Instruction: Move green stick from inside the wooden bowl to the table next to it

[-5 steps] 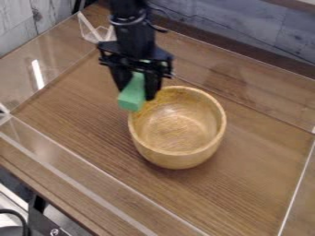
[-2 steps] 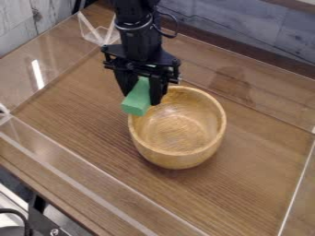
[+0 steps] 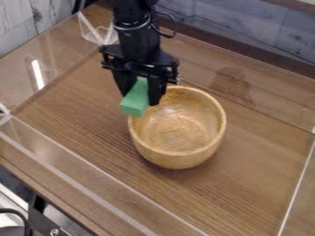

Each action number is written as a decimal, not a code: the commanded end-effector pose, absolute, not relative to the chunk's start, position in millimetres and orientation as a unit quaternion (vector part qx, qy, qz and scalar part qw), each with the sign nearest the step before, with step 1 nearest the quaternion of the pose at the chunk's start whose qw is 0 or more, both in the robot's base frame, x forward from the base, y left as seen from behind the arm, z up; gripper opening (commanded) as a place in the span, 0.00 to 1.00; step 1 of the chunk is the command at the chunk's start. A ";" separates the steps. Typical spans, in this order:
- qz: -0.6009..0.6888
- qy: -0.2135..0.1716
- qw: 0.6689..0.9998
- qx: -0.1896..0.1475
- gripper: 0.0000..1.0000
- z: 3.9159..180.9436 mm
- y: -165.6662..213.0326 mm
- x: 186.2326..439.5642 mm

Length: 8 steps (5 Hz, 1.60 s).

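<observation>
The green stick [image 3: 136, 99] hangs tilted between the black fingers of my gripper [image 3: 142, 88], which is shut on it. It is held over the left rim of the wooden bowl [image 3: 181, 127], a round tan bowl whose hollow shows nothing inside. The gripper points straight down from the black arm above. The brown wood-grain table [image 3: 87, 120] lies bare to the left of the bowl.
Clear acrylic walls [image 3: 50, 147] run along the table's front and left edges, and another stands at the right [image 3: 293, 198]. A grey plank wall [image 3: 246, 23] is behind the table.
The gripper with the green stick has shifted slightly right, toward the bowl's rim, compared with a second ago. It has barely moved in the last half second.
</observation>
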<state>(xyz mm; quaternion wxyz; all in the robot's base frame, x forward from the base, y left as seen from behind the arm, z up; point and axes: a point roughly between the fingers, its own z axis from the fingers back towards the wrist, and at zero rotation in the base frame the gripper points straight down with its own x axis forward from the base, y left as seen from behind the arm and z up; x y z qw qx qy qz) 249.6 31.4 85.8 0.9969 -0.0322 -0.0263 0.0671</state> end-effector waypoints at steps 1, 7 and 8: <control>0.070 -0.056 0.996 -0.028 0.00 100.9 34.0 250.6; 0.078 -0.057 0.995 -0.026 0.00 99.0 27.0 246.2; 0.079 -0.057 0.995 -0.026 0.00 98.4 26.1 246.1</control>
